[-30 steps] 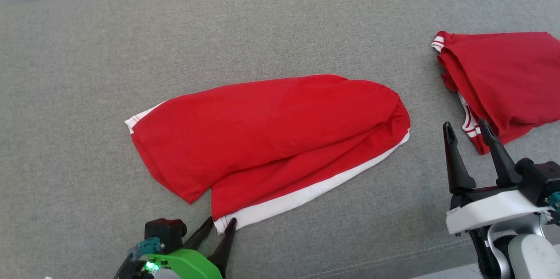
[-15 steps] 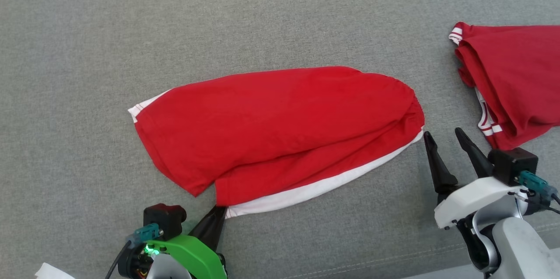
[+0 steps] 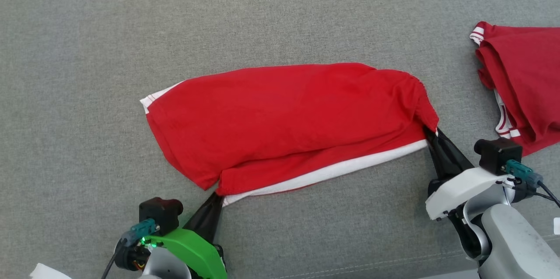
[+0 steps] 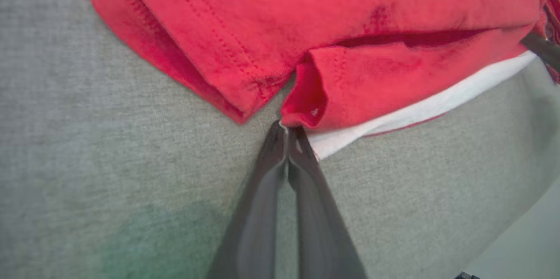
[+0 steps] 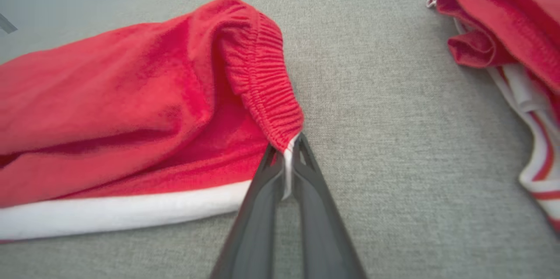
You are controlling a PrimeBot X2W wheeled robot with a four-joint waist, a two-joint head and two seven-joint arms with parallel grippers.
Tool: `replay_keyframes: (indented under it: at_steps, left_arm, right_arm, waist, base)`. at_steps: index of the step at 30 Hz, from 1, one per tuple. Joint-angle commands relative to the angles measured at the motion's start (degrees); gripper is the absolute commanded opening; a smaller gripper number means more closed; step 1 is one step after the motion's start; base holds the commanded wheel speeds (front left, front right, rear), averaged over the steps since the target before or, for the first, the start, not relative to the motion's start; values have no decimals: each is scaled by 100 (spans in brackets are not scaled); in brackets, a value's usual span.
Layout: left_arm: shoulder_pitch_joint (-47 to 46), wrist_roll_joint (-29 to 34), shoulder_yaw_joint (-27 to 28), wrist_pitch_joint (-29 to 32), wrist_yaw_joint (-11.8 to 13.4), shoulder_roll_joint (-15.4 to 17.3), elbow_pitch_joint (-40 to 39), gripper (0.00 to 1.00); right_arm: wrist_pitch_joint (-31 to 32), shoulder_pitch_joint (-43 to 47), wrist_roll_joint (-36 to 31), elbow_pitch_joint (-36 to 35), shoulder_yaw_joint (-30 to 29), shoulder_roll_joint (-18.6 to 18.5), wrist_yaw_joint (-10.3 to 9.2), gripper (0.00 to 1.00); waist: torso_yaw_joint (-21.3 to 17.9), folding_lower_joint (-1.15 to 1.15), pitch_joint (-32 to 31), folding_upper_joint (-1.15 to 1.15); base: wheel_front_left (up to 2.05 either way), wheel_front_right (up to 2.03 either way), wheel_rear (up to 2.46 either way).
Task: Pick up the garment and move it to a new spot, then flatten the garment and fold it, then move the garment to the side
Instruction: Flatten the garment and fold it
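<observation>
The left gripper has its two fingers pressed tight together. They pinch the near left corner of the shorts, where the red hem meets the white band. The right gripper has its fingers pressed together too. They pinch the right end of the shorts at the crinkly waistband, with a thin bit of white cloth between the tips. The shorts lie long on the grey cushion, reaching from one gripper to the other. The red top layer leaves the white band under it showing along most of the near edge. Well to the right of the shorts lies another red cloth with white stripes, and the picture edge cuts it off. At the picture's bottom left corner, past the left gripper, a small white thing peeks in. It is too cut off to tell what it is.
</observation>
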Motion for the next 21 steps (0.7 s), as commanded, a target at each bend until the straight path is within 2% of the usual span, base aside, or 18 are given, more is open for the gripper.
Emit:
replay_keyframes:
  at_steps: [1,5,14,21]
  left_arm:
    - [-65,97,87,-59,81,104,-1,0]
    - [-137,218,165,-314,165,139,-483,0]
    - [-516,652,490,-446,421,552,-1913,0]
    - [-1212,950,740,-479,553,679,-2718,0]
  right_arm:
    - [-82,-28,41,-65,-22,-50,-3,0]
    - [-194,80,57,-467,-160,-92,-5,0]
    - [88,158,95,-1897,-628,4,-6,0]
    - [185,-330,88,-2948,-1172,343,-6,0]
  waist:
    - [3,0,-29,0]
    - [7,0,-134,0]
    - [83,0,-414,0]
    - [100,0,-671,0]
  base:
    - [0,0,0]
    - [0,0,0]
    - [0,0,0]
    - [0,0,0]
